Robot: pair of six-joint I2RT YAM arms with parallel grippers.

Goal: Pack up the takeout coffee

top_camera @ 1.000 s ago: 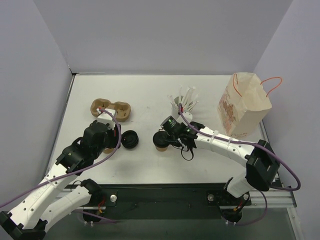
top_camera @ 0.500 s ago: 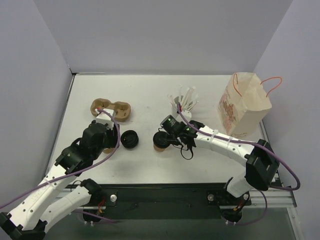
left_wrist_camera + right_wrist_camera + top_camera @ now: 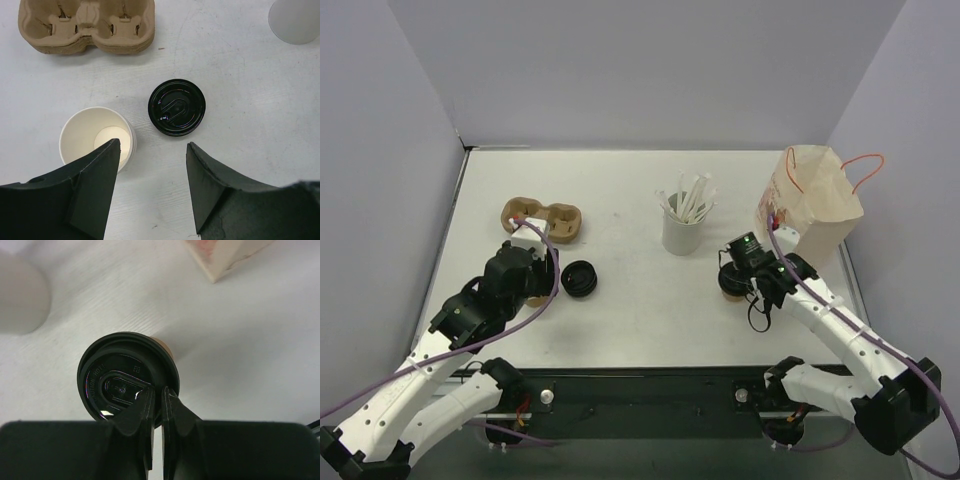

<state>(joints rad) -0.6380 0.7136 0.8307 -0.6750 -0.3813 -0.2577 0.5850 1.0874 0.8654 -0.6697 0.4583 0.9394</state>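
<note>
Left tool point(image 3: 152, 146) hangs spread wide; right tool point(image 3: 157, 392) pinches the takeout coffee point(image 3: 117, 375) at its rim.

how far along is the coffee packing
Done: the small brown kraft-paper cup with a black lid is lidded and gripped. In hand: the right gripper pinches its lid rim, close beside the tan paper bag. To do: getting it into the bag. The left gripper is open above the loose black plastic lid, holding nothing.
</note>
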